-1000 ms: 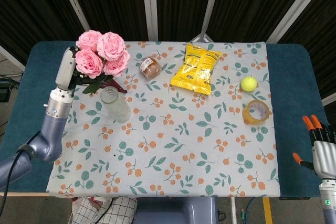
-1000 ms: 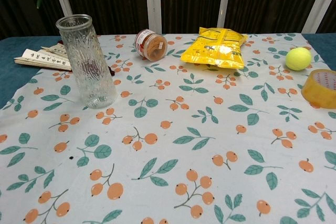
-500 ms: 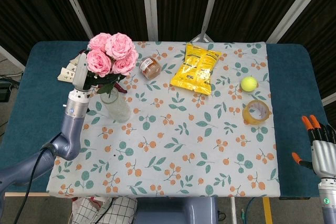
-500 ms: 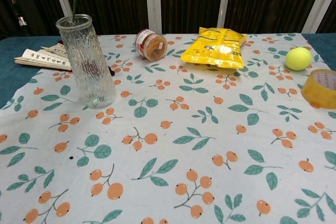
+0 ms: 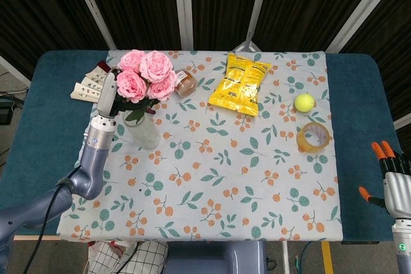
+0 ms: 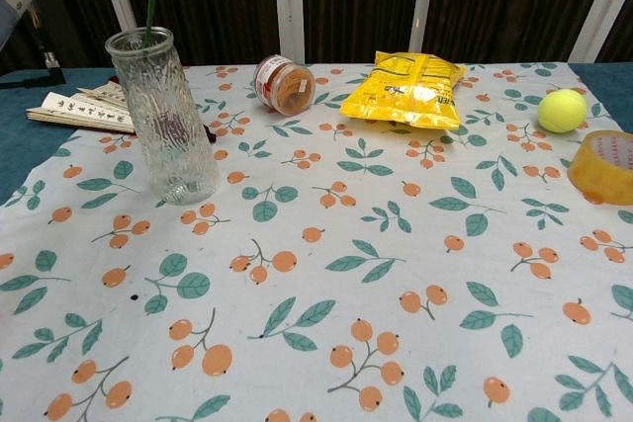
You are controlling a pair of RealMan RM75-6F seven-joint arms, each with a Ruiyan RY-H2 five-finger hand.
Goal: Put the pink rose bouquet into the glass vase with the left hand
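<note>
The left hand [image 5: 109,97] grips the roses [image 5: 146,76] above the vase [image 5: 141,129] at 10 o'clock, aligning stems with its mouth.

A rectangular desk covered in dark teal fabric [image 5: 356,88] stands before a wall of dark corrugated panels [image 5: 302,4] split by pale metal struts [image 5: 183,4]. Over the teal lies a pale blue-grey cloth printed with orange berries and green leaves [image 5: 225,184]. Below the near edge shows a checked black-and-white fabric [image 5: 144,256] on the floor. The light is even and soft.
</note>
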